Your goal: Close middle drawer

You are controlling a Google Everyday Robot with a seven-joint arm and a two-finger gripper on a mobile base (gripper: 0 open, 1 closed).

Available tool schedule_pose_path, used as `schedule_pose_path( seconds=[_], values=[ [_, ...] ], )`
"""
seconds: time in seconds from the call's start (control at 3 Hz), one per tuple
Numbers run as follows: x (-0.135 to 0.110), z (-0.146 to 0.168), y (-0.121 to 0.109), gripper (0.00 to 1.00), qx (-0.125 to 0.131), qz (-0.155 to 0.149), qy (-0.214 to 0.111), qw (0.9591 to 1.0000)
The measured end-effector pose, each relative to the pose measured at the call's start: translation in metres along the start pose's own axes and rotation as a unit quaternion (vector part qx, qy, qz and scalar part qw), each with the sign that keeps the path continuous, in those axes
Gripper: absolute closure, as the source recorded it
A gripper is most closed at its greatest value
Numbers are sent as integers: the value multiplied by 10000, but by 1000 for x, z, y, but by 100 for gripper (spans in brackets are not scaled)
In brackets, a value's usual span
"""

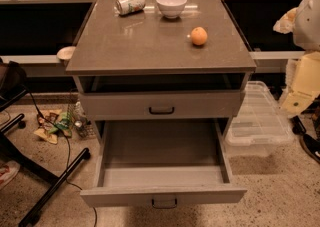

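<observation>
The middle drawer (163, 196) is a wide grey drawer with a small dark handle (164, 202). It is pulled far out toward me and its inside is empty. Above it the top drawer (161, 103), with its own dark handle, stands slightly out from the cabinet. The lowest drawer is hidden under the open one. Pale parts of my arm (306, 71) show at the right edge, well to the right of the cabinet. My gripper is in view.
On the cabinet top (125, 46) are a can lying on its side (130, 4), a white bowl (171, 5) and an orange (199, 36). A clear plastic bin (260, 121) sits on the floor to the right. A black chair base (50, 186) and litter (55, 123) are on the left.
</observation>
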State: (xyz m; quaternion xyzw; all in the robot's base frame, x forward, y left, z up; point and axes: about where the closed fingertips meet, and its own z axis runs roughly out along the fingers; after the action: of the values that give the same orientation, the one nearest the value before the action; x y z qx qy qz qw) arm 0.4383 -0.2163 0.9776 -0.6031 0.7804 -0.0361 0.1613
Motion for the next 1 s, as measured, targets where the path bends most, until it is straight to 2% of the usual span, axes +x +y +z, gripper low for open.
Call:
schedule_pose_path(
  seconds=[0.33, 0.67, 1.0],
  values=[
    [0, 0, 0, 0, 0, 0, 0, 10000],
    [0, 15, 9, 0, -54, -10, -33, 10000],
    [3, 50, 24, 0, -325, 74, -206, 9992]
  ],
)
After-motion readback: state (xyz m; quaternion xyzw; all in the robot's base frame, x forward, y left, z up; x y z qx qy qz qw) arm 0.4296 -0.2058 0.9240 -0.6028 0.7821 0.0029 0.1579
